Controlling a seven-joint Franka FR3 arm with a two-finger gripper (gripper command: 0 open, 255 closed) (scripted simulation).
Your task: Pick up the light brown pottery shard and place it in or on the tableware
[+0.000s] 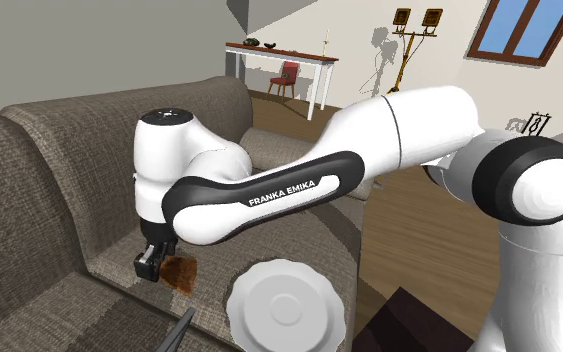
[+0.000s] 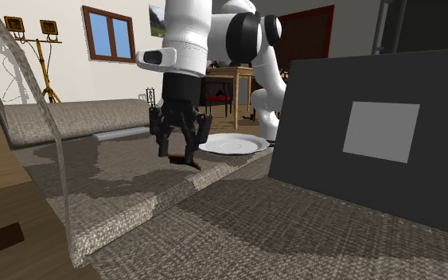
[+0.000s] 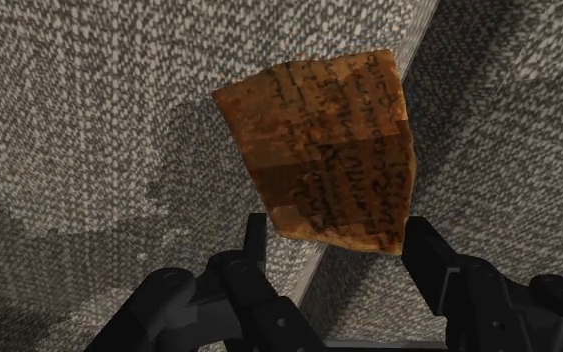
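A light brown pottery shard (image 3: 329, 150) with dark writing lies flat on the grey sofa seat, across the seam between two cushions. My black gripper (image 3: 339, 245) hangs just above it, open, its fingers (image 3: 254, 250) standing on either side of the shard's near end without clasping it. In the shoulder view the gripper (image 1: 155, 262) is low over the seat, with the shard (image 1: 181, 272) beside it. The white round plate (image 1: 289, 300) rests on the same seat, a short way toward the stand. In the second exterior view the gripper (image 2: 181, 149) hovers in front of the plate (image 2: 231, 144).
The sofa backrest (image 1: 59, 170) rises close behind the gripper. A dark upright panel (image 2: 373, 135) with a light square stands at the second exterior view's right. A thin dark object (image 1: 182, 330) pokes up at the seat's front. The seat edge drops to a wooden floor (image 1: 419, 220).
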